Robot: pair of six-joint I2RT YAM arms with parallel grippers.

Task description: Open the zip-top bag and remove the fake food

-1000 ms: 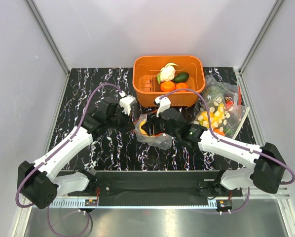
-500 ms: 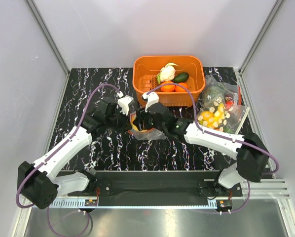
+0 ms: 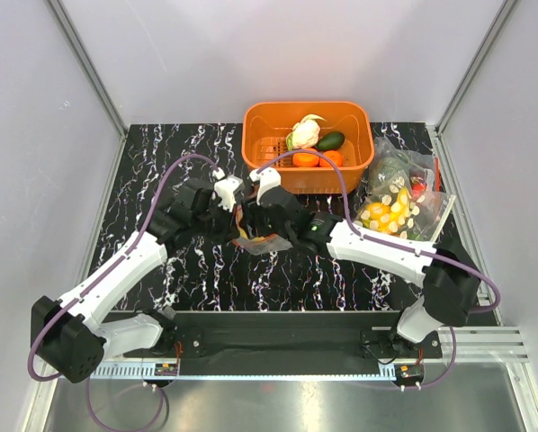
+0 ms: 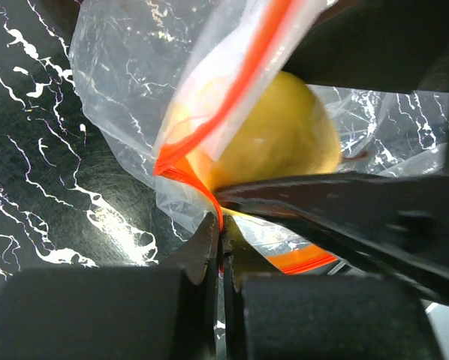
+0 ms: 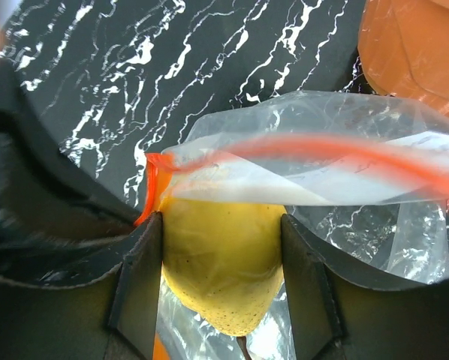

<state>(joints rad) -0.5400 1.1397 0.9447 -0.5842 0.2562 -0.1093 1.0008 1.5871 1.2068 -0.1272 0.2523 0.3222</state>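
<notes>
The zip-top bag [image 3: 262, 241] hangs crumpled between both grippers, in front of the orange basket. My left gripper [image 4: 221, 232] is shut on the bag's edge at its red-orange zip strip [image 4: 239, 82]. Through the open mouth, my right gripper [image 5: 222, 251] is gripping a yellow pear-shaped piece of fake food [image 5: 224, 292], one finger pressed against each side. The clear bag wall [image 5: 360, 180] drapes over it. More fake food lies in the basket: a cauliflower [image 3: 306, 133], an avocado [image 3: 331, 140] and two oranges [image 3: 306, 159].
The orange basket [image 3: 251, 148] stands at the back centre of the black marbled table [image 3: 161, 153]. A clear bag of yellow pieces [image 3: 390, 214] and one of dark greens [image 3: 397, 171] lie at the right. Grey walls enclose the table on three sides.
My right gripper has shifted left toward the left gripper, and the bag has bunched up between them. The left arm has barely moved.
</notes>
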